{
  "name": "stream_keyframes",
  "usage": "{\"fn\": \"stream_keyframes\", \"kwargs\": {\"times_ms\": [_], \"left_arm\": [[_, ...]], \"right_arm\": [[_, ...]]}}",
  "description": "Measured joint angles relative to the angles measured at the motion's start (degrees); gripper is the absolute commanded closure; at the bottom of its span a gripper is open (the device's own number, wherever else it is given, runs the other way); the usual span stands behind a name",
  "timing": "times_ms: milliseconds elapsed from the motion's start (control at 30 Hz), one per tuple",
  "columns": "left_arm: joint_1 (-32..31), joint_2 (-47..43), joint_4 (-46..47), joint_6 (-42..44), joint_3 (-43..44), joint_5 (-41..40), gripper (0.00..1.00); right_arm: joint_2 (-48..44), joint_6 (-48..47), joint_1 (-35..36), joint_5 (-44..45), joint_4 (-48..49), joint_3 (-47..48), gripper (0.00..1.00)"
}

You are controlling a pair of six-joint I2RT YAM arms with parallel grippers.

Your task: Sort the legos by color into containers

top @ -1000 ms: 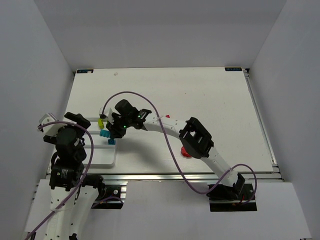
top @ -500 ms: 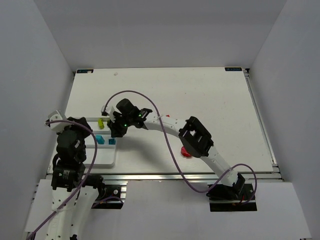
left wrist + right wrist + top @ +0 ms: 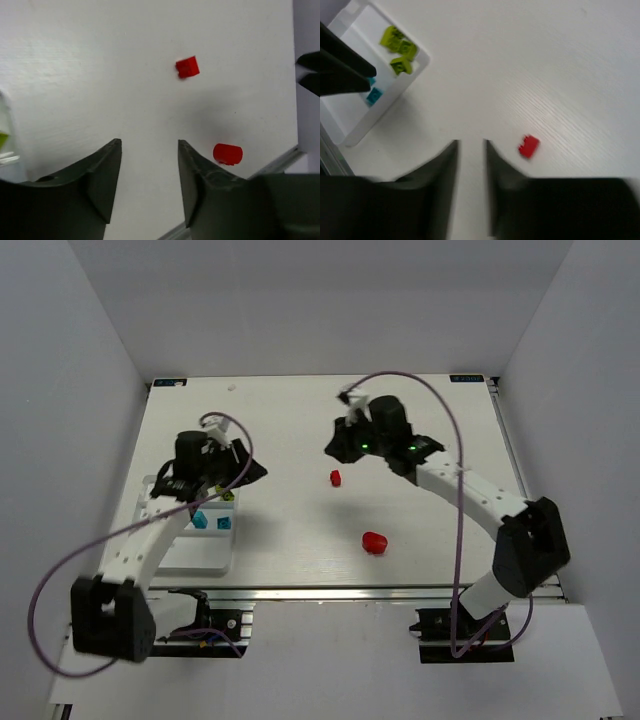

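Note:
A small red brick (image 3: pixel 336 478) and a larger rounded red piece (image 3: pixel 374 542) lie on the table; both show in the left wrist view, the brick (image 3: pixel 187 66) and the rounded piece (image 3: pixel 227 153). The white tray (image 3: pixel 195 555) at the left holds cyan bricks (image 3: pixel 199 521) and yellow-green bricks (image 3: pixel 397 47). My left gripper (image 3: pixel 243 472) is open and empty (image 3: pixel 149 145) at the tray's right edge, pointing toward the red pieces. My right gripper (image 3: pixel 335 445) is slightly open and empty (image 3: pixel 470 144), hovering behind the small red brick (image 3: pixel 528 146).
The tray's compartments show in the right wrist view (image 3: pixel 350 107), with a cyan brick (image 3: pixel 374 95) and the left gripper's dark fingers (image 3: pixel 342 65) over it. The table's front rail (image 3: pixel 330 590) runs close to the rounded red piece.
My right arm has swung from the tray to the back middle of the table. My left arm has reached forward over the tray. The small red brick shows uncovered.

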Motion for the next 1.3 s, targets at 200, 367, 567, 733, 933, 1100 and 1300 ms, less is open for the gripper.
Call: {"fn": "stream_keyframes", "kwargs": {"times_ms": [200,367,567,733,933,1100,1300], "left_arm": [[-9.86,22.95,-1.57,-3.63,8.04,-0.37,0.33],[-19.96,35.01,-5.62,-8.44,20.57,-9.68,0.31],[-27.78,46.58,-11.87,-13.68,36.37,-22.71,0.02],[-31.28,55.65,-17.57,-16.46,46.88,-30.93,0.02],[-33.27,65.20,-25.90,-18.93,57.59,-38.32,0.24],[-33.92,66.93,-28.59,-19.82,58.99,-41.66,0.82],[-33.94,63.91,-29.94,-20.68,55.54,-45.27,1.00]], "right_arm": [[-5.22,2.91,-15.23,-3.93,-7.13,-5.73,0.31],[-11.56,3.72,-26.08,-10.69,-9.03,-12.46,0.48],[-18.10,3.87,-34.36,-15.98,-10.47,-15.17,0.44],[-20.39,3.87,-36.92,-20.52,-10.36,-15.17,0.44],[-20.41,3.85,-39.78,-24.06,-10.43,-16.50,0.46],[-20.46,3.76,-40.74,-26.05,-10.38,-17.42,0.53],[-20.46,2.86,-40.76,-27.96,-10.43,-17.90,0.69]]}}
